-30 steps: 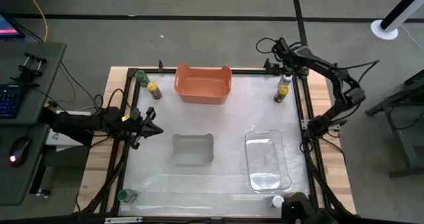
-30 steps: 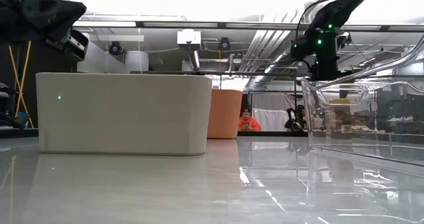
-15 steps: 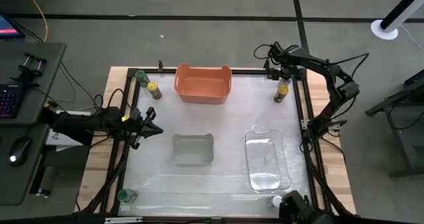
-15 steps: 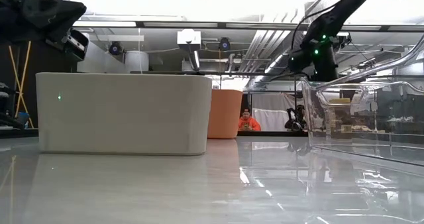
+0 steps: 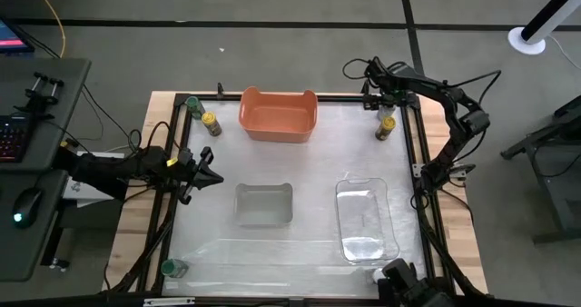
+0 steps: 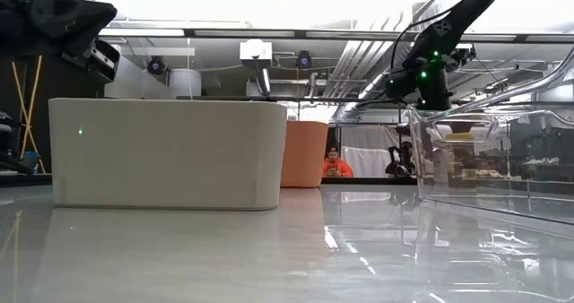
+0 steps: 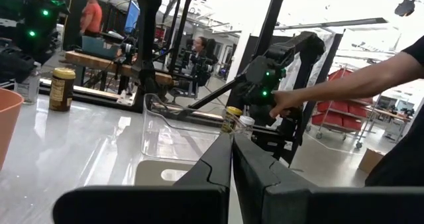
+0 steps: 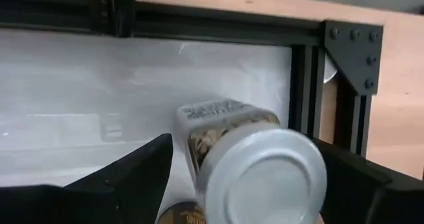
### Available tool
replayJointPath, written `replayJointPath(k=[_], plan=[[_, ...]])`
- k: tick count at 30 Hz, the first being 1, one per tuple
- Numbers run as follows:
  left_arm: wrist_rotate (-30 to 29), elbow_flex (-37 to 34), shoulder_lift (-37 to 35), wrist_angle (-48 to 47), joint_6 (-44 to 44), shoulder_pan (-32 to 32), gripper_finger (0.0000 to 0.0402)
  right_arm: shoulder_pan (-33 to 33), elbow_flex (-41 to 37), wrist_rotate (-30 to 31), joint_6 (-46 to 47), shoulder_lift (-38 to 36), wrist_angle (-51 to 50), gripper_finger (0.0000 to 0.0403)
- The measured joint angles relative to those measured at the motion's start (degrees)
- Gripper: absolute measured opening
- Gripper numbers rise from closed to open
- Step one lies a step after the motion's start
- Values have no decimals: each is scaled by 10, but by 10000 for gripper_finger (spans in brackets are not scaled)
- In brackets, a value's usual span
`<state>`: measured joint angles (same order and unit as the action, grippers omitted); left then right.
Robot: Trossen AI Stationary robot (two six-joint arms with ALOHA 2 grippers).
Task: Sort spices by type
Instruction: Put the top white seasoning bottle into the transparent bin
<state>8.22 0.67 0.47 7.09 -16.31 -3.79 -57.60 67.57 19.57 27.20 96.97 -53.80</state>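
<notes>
Six small cylindrical spice jars show from above: a green-capped jar (image 5: 193, 103) and a yellow-capped jar (image 5: 211, 123) at the far left corner of the table; another green-capped jar (image 5: 172, 269) at the near left corner; a white-capped jar (image 5: 380, 275) at the near right edge; a yellow-capped jar (image 5: 383, 129) at the far right corner, with a white-capped jar (image 8: 246, 156) just beside it under the right gripper (image 5: 388, 110); three containers stand on the glossy white table (image 5: 309, 162): an orange bin (image 5: 278, 113) of smooth plastic with rounded corners, a matte grey tray (image 5: 263, 203), and a clear tray (image 5: 366, 218) with glassy, see-through walls; the right gripper's dark fingers (image 8: 126, 174) stand wide apart on either side of the white-capped jar, whose round pale lid faces the wrist camera, and whether they touch it I cannot tell; the left gripper (image 5: 211, 177) hovers at the table's left edge, its two flat black fingers (image 7: 218, 161) pressed together on nothing; a person's hand (image 7: 281, 103) reaches toward jars at the table's near right corner.
</notes>
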Motion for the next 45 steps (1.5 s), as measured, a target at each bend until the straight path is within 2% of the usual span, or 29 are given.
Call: replayJointPath(k=[9,24,28,33,39,43,45], plan=[[0,0,0,0,0,0,3,0,0,-2,-134,0,20,307],[0,0,0,0,0,0,3,-9,0,-29,-92,20,15,303],[0,0,0,0,0,0,3,-9,0,-19,-89,20,18,271],[0,0,0,0,0,0,3,-9,0,-16,-78,19,15,195],[0,0,0,0,0,0,3,10,12,-22,-112,11,1,194],[0,0,0,0,0,0,3,42,37,-29,-162,-40,-1,194],[0,0,0,0,0,0,3,62,48,-65,-195,-75,-3,194]])
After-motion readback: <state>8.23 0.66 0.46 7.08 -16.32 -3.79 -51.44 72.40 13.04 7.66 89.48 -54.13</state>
